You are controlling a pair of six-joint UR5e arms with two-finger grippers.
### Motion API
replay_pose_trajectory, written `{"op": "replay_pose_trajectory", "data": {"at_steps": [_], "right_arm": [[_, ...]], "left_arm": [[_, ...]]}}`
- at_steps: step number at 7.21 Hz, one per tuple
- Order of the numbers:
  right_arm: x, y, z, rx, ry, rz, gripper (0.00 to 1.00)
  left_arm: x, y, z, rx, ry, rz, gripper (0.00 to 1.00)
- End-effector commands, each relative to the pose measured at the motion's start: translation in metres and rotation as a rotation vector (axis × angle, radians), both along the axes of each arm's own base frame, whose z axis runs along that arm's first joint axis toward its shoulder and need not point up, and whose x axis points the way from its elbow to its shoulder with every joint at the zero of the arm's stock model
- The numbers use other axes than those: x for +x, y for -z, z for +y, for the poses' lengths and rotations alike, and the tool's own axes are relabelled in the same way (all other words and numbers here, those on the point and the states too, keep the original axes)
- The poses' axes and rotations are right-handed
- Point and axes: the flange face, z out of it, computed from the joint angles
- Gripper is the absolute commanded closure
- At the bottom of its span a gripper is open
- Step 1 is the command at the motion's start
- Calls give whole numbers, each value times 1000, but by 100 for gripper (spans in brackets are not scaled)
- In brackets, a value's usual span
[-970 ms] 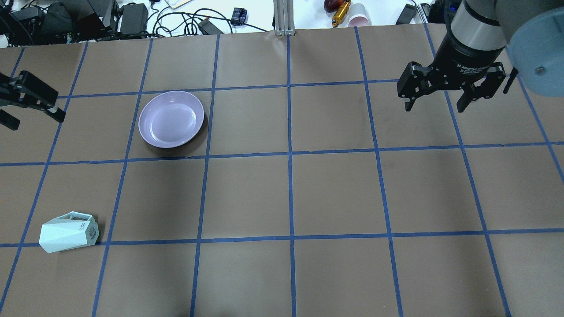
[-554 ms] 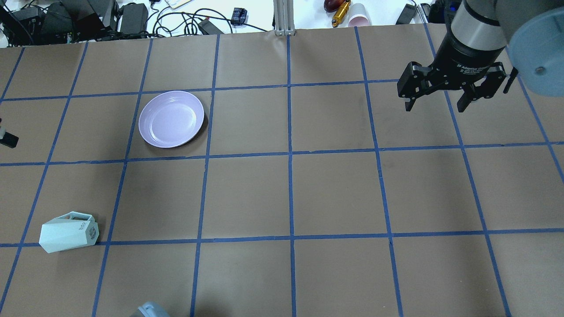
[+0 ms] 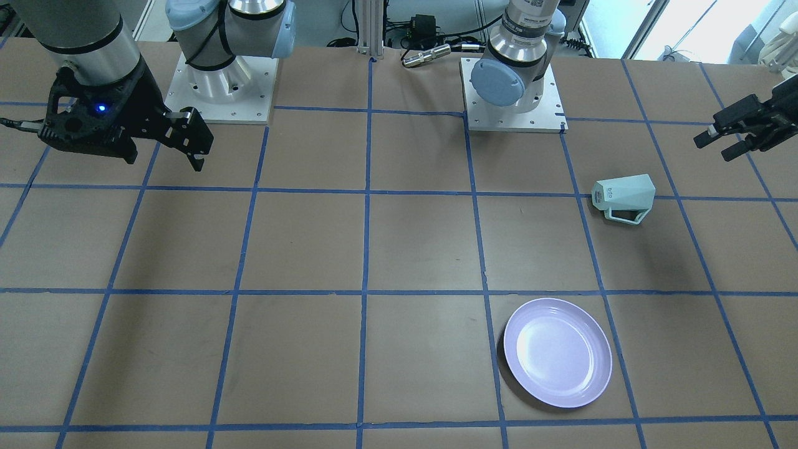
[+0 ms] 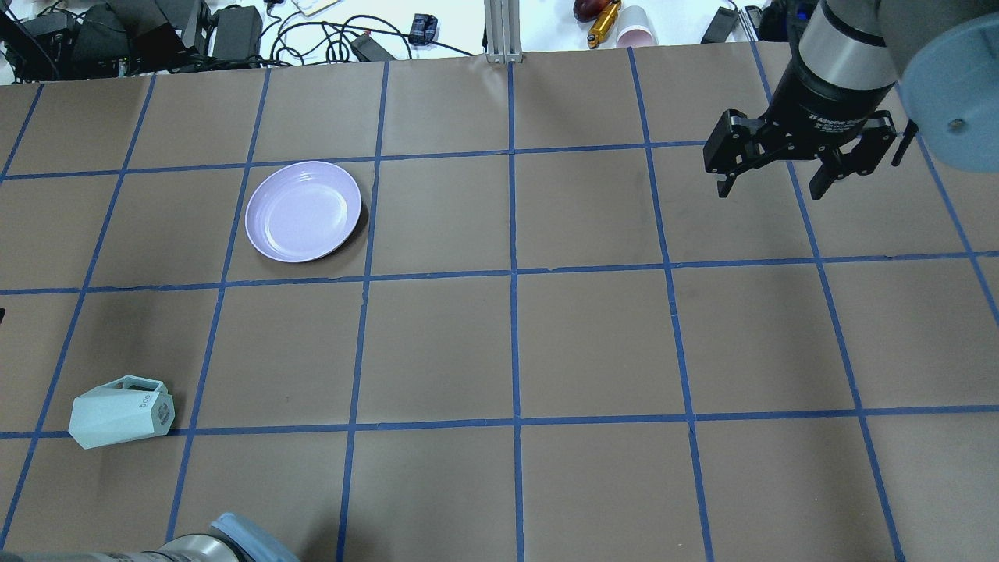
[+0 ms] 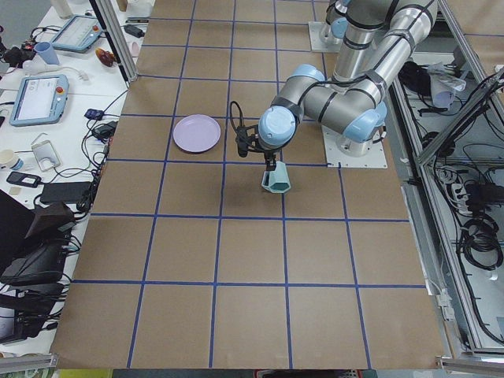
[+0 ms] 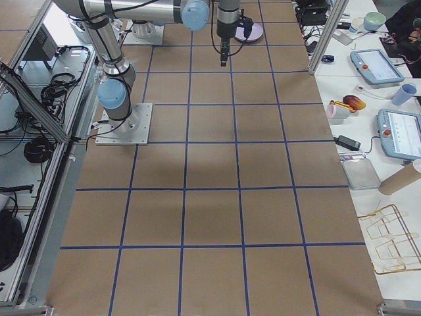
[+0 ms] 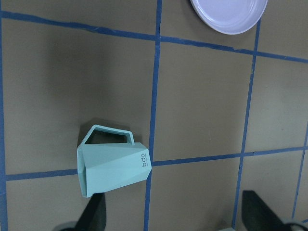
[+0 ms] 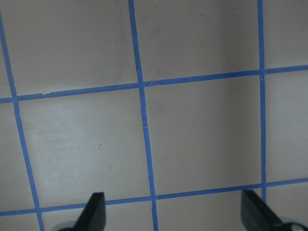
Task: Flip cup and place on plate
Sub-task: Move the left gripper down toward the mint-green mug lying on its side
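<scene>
The pale mint-green cup lies on its side near the table's front left, handle toward the far side; it also shows in the front view and the left wrist view. The lavender plate sits empty and upright farther back, also in the front view and at the top of the left wrist view. My left gripper is open and empty, held in the air off to the outer side of the cup; it is outside the overhead view. My right gripper is open and empty at the far right.
Brown paper with a blue tape grid covers the table. Cables, power bricks and a pink paper cup lie beyond the far edge, beside an aluminium post. The two arm bases stand at the robot's side.
My left gripper has left the overhead view at its left edge, moving toward the near side, and the left arm's elbow has come in at the bottom. The right arm, cup and plate have not moved.
</scene>
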Motion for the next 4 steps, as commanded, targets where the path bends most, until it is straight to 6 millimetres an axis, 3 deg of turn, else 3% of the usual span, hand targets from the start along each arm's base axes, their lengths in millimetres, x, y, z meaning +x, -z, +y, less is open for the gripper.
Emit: {"op": "replay_pose_trajectory", "data": {"at_steps": [1, 2, 4], "right_arm": [[0, 0, 0, 1, 0, -1, 0], [0, 0, 0, -1, 0, 1, 0], [0, 0, 0, 1, 0, -1, 0]], "left_arm": [[32, 55, 8, 26, 5, 96, 0], [44, 79, 11, 42, -7, 131, 0], [50, 118, 8, 76, -3, 203, 0]]}}
